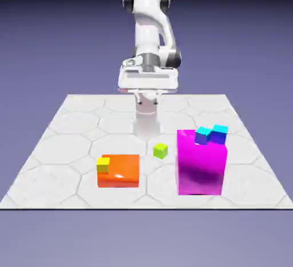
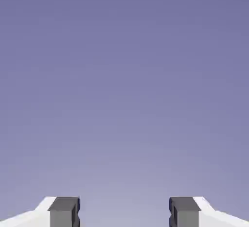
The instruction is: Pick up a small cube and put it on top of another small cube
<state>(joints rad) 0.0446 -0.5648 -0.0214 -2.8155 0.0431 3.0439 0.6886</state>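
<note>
Exterior view first, and nothing of the job looks done from where I stand: the tiny lime-green small cube (image 1: 161, 151) sits alone on the pale hexagon-patterned table (image 1: 68, 128), untouched, with nothing stacked on it and nothing under it. All of it is left: the reach, the grasp, the lift and the placing.

Going from the exterior view's left to its right, there is a flat glossy orange block (image 1: 120, 170) with a brighter yellow little cube (image 1: 103, 164) resting at its corner, then the lime-green cube near the middle, then a tall magenta block (image 1: 200, 162) carrying a cyan little cube (image 1: 220, 130) and a blue little cube (image 1: 202, 136) on its top.

The white arm (image 1: 150, 31) stands folded up at the far edge, and its pincer is hard to make out in this view. The lime-green cube lies well apart from the hand, lower than it and nearer the camera, slightly toward the exterior view's right of the arm's line.

In the hand view the pincer (image 2: 124, 212) stands wide, its two grey fingertips (image 2: 64, 211) far apart with only plain blue-violet backdrop between them. It holds nothing. No cube or block shows there at all, so I judge the hand is not yet aimed down at the table.
</note>
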